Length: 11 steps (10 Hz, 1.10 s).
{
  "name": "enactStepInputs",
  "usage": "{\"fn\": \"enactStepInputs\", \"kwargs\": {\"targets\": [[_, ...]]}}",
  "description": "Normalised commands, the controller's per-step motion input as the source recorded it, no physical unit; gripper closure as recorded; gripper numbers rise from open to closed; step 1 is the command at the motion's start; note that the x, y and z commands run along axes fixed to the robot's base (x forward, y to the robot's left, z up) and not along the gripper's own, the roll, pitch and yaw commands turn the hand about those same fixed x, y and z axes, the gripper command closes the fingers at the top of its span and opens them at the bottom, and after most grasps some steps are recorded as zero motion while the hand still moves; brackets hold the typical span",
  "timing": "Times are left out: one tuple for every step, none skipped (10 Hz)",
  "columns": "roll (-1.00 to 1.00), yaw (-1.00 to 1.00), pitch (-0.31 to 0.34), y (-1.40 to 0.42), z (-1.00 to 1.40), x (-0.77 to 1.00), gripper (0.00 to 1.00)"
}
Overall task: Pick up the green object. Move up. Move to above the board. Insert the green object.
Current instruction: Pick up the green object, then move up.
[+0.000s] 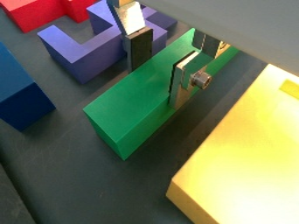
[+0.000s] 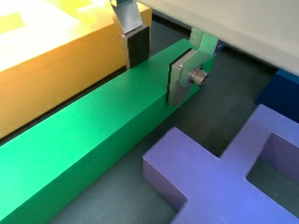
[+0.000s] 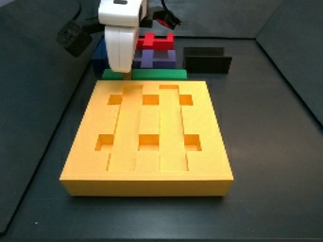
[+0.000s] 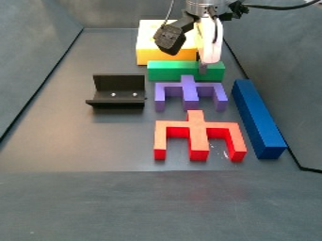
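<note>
Yellow-orange and thick, the grooved rectangular board (image 3: 146, 140) with six square holes lies just beside the claw. Straddled by the gripper (image 2: 160, 59), the long flat green bar (image 2: 87, 131) lies along the board's edge on the floor, the silver fingers (image 2: 184, 76) narrowed against its two long sides. Beyond the bar sit a purple notched block (image 4: 189, 92), a red block (image 4: 195, 135), and a long blue bar (image 4: 258, 115).

Green object (image 1: 135, 109) matt, gripper (image 1: 160, 68) metal.
</note>
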Motion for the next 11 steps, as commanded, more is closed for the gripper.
{"fn": "enactStepInputs", "kwargs": {"targets": [[0.0,0.0,0.0,0.0,0.0,0.0,1.0],[0.0,0.0,0.0,0.0,0.0,0.0,1.0],[0.0,0.0,0.0,0.0,0.0,0.0,1.0],[0.0,0.0,0.0,0.0,0.0,0.0,1.0],[0.0,0.0,0.0,0.0,0.0,0.0,1.0],[0.0,0.0,0.0,0.0,0.0,0.0,1.0],[0.0,0.0,0.0,0.0,0.0,0.0,1.0],[0.0,0.0,0.0,0.0,0.0,0.0,1.0],[0.0,0.0,0.0,0.0,0.0,0.0,1.0],[0.0,0.0,0.0,0.0,0.83,0.0,1.0],[0.0,-0.01,0.009,-0.03,0.8,0.01,1.0]]}}
